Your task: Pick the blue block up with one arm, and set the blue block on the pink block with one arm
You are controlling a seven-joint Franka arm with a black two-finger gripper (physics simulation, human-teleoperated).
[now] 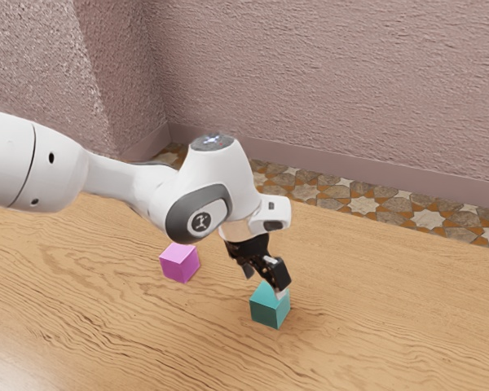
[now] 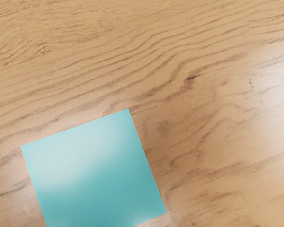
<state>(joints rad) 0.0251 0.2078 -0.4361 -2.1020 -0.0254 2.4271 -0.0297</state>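
Note:
The blue block (image 1: 269,306), a teal cube, rests on the wooden table (image 1: 391,326) toward the exterior view's right of centre. My gripper (image 1: 270,280) hangs tilted just above its top face, open, with nothing between its fingers. In the wrist view the blue block (image 2: 92,172) lies flat on the wood grain directly under the hand, its top face square to the camera. The pink block (image 1: 179,262) stands on the table about two block widths toward the exterior view's left of the blue one, partly under my forearm.
The wooden table stretches wide around both blocks. Behind it a patterned floor strip (image 1: 375,199) meets textured pink walls (image 1: 334,73). My white arm (image 1: 147,191) reaches in from the exterior view's left, above the pink block.

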